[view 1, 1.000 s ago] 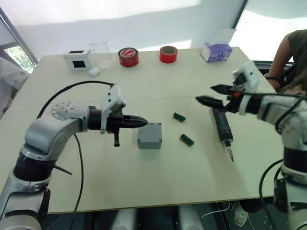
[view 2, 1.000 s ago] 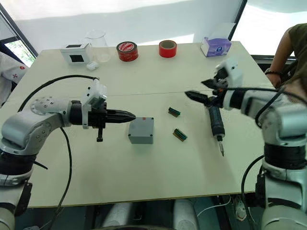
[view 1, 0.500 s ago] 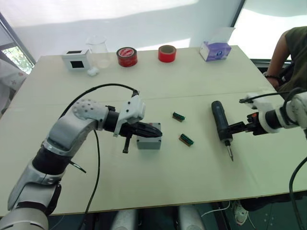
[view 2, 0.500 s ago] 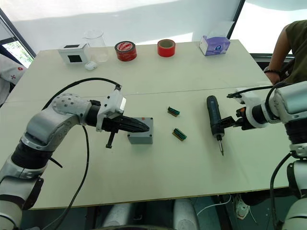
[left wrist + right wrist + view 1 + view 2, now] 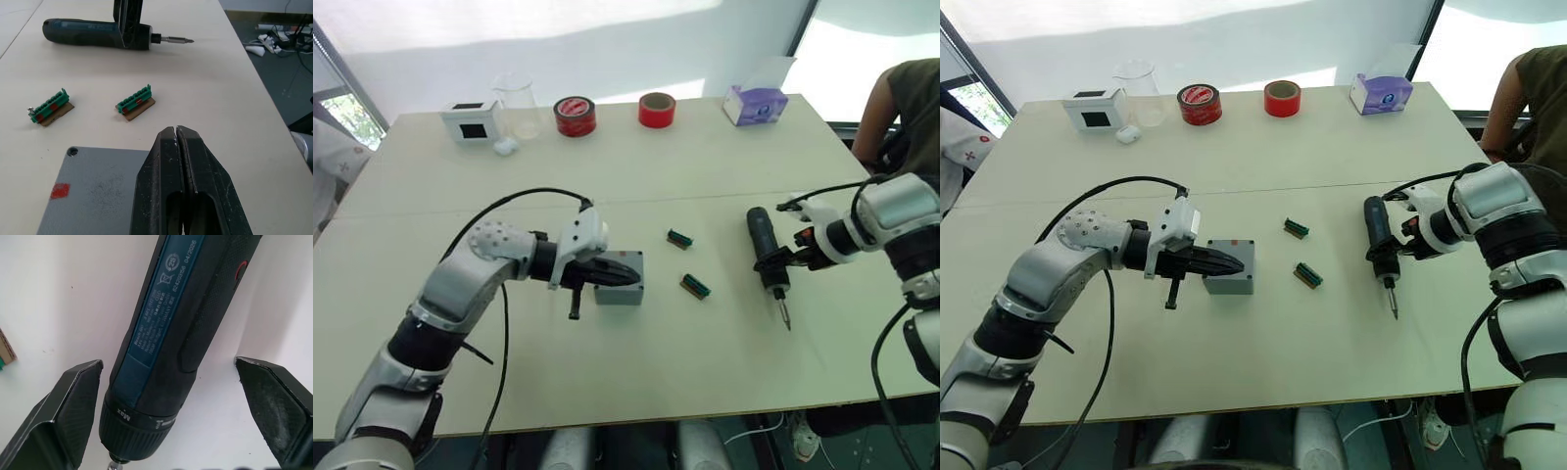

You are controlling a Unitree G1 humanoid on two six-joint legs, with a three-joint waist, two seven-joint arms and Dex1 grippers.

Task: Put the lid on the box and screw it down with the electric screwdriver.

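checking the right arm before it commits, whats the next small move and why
Probably shut the right gripper on the electric screwdriver. Its open fingers already straddle the tool's body near the chuck, while it lies flat on the table, so only the clamp seems left before lifting.

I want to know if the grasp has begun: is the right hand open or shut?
Open. The right hand has one finger on each side of the screwdriver, with a gap on both sides.

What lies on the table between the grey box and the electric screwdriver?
Two small green terminal blocks lie between the box and the screwdriver, seen in both eye views.
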